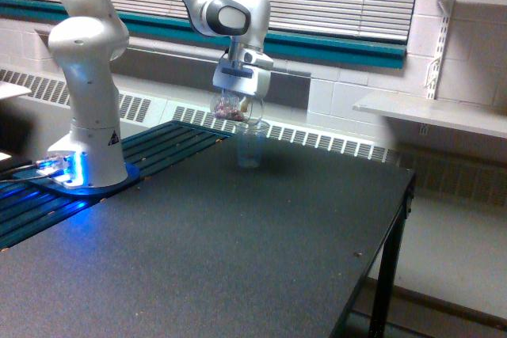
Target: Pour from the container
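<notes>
Base of my arm [87, 148]: stands at the exterior view's left, on the bench [238, 259], well apart from the pouring site.
My hand [236, 100]: hangs from the wrist above the far part of the bench, closed around the container; I cannot make out the fingertips behind the clear wall.
Container [230, 108]: small, squat and clear, held in my hand above the bench, with dark reddish matter visible inside; it appears tipped, its mouth facing the exterior view's right and slightly down.
Tall cup [251, 146]: clear, faintly bluish, upright on the bench, directly under the container and a little toward the exterior view's right.
Governing relation: the container's lower lip sits just above the tall cup's rim; whether they touch I cannot tell.
Long axis: the container's axis leans away from vertical toward the tall cup.
Judgement: the pour seems begun; a further tilt toward the exterior view's right should send the contents into the tall cup.
</notes>
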Action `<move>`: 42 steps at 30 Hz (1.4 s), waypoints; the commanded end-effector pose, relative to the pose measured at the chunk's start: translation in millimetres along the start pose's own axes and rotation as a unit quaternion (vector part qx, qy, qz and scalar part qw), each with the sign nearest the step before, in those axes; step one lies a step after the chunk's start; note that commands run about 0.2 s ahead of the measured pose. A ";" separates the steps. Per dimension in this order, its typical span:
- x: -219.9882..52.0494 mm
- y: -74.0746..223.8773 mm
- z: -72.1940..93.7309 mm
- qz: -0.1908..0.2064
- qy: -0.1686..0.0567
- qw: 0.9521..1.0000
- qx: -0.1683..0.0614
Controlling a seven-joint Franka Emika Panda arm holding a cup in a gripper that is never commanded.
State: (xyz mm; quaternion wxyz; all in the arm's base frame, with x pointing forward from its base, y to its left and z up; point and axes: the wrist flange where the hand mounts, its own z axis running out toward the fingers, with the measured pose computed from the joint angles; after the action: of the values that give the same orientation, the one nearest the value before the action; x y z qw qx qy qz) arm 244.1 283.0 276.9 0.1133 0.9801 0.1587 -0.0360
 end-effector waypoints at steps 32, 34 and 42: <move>13.2 -5.4 -14.2 -0.016 0.001 1.000 -0.016; 15.4 -3.7 -17.4 -0.011 0.006 1.000 -0.014; 23.7 7.2 -31.8 0.012 0.029 1.000 -0.005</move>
State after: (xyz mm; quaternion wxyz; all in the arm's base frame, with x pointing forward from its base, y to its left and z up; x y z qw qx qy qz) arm 259.0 293.5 293.3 0.1225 0.9776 0.1693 -0.0256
